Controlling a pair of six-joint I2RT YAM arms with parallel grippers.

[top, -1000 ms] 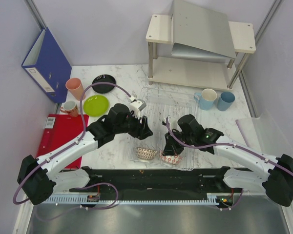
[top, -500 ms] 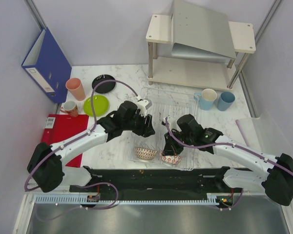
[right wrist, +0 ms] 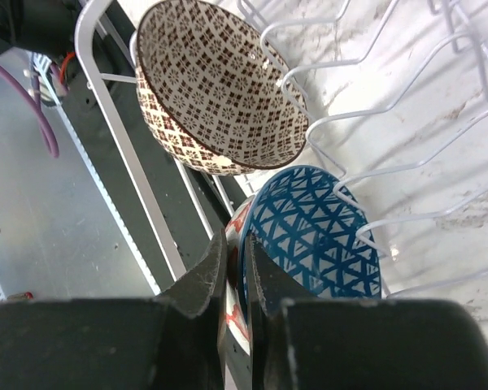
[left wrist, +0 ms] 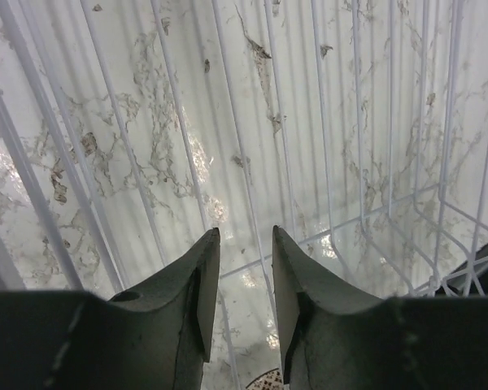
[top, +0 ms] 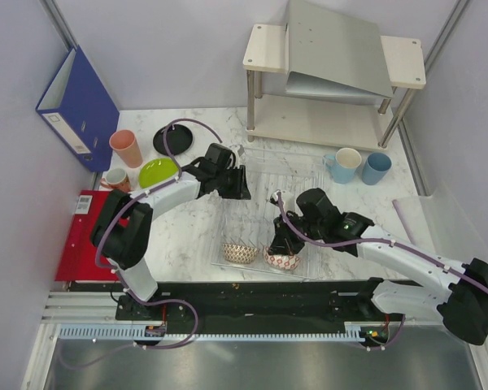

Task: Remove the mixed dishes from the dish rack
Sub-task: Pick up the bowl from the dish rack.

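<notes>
Blue binder's (top: 85, 93) label (top: 65, 132) is unreadable; right pincer (right wrist: 234, 244) pinches the red-white bowl (right wrist: 313, 236).

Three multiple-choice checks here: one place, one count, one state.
1. Bowls in the dish rack: A none; B one; C two.
2. The light-blue cups stand: A inside the rack; B on the table right of it; C on the table left of it.
3. The right gripper is: A shut on the red-white bowl's rim; B open, empty; C shut on a wire.
1 C: two sit at its near end. 2 B: both beyond its right wall. 3 A: it pinches the rim.
</notes>
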